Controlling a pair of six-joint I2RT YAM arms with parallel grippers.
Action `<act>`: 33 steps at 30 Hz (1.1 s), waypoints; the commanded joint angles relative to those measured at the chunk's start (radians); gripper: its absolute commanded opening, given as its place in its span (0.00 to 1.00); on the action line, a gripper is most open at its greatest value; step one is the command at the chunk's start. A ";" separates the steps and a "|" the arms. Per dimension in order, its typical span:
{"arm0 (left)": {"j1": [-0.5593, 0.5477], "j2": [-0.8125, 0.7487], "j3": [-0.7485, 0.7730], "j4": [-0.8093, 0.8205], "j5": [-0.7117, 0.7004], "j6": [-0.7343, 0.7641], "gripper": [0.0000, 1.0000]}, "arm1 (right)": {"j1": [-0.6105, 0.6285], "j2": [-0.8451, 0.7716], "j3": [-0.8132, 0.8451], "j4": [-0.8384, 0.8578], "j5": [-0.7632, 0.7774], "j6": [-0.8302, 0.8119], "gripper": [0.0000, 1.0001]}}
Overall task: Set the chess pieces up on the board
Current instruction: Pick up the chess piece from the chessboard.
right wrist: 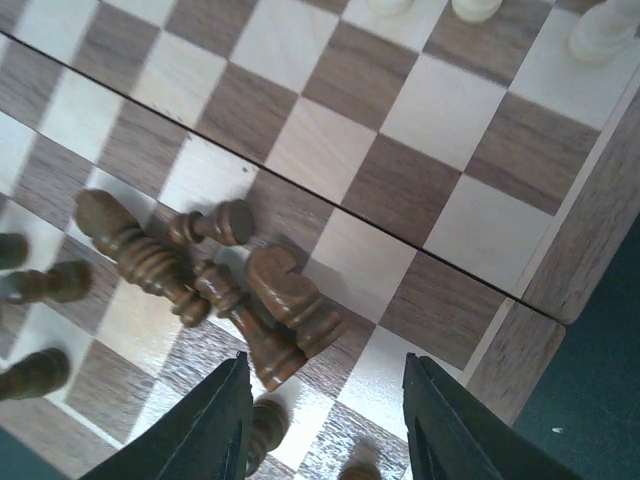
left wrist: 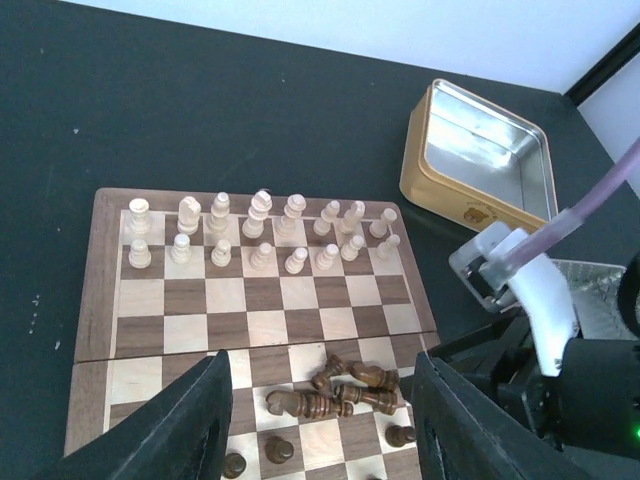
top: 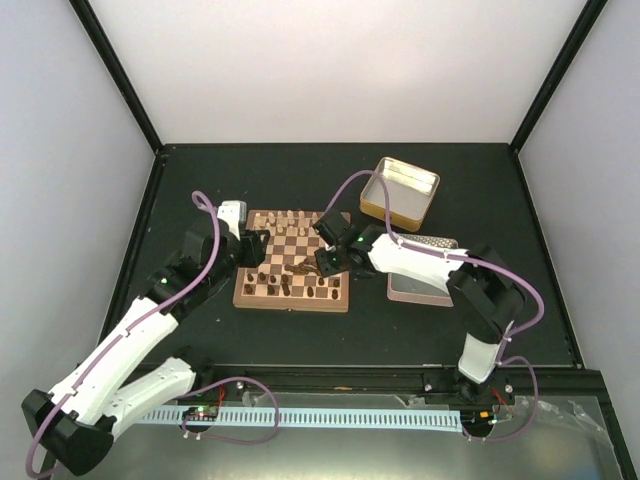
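Observation:
The wooden chessboard [top: 290, 303] lies between both arms. Several dark brown chessmen [top: 300, 268] lie toppled in a heap on its near right squares; the heap shows in the left wrist view [left wrist: 335, 390] and the right wrist view [right wrist: 230, 290], with a knight [right wrist: 290, 295] on its side. A few dark pawns [left wrist: 279, 450] stand nearer the front edge. My left gripper [top: 250, 250] is open and empty above the board's left part. My right gripper [top: 330, 262] is open and empty, just right of the heap [right wrist: 325, 420].
Cream chessmen [left wrist: 260, 235] stand in two rows on the board's far side. An open gold metal tin [top: 400, 190] sits at the back right, also in the left wrist view [left wrist: 480, 160]. Its flat lid [top: 420, 275] lies under my right arm, beside the board.

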 commanded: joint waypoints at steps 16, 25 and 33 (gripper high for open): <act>0.010 -0.007 -0.024 0.043 0.002 0.008 0.52 | -0.001 0.157 0.115 -0.070 0.007 -0.102 0.30; 0.010 0.003 -0.026 0.042 0.007 0.006 0.52 | -0.001 0.180 0.117 -0.061 0.008 -0.128 0.31; 0.012 0.017 -0.029 0.044 0.022 -0.018 0.53 | -0.001 0.191 0.105 -0.047 0.029 -0.168 0.20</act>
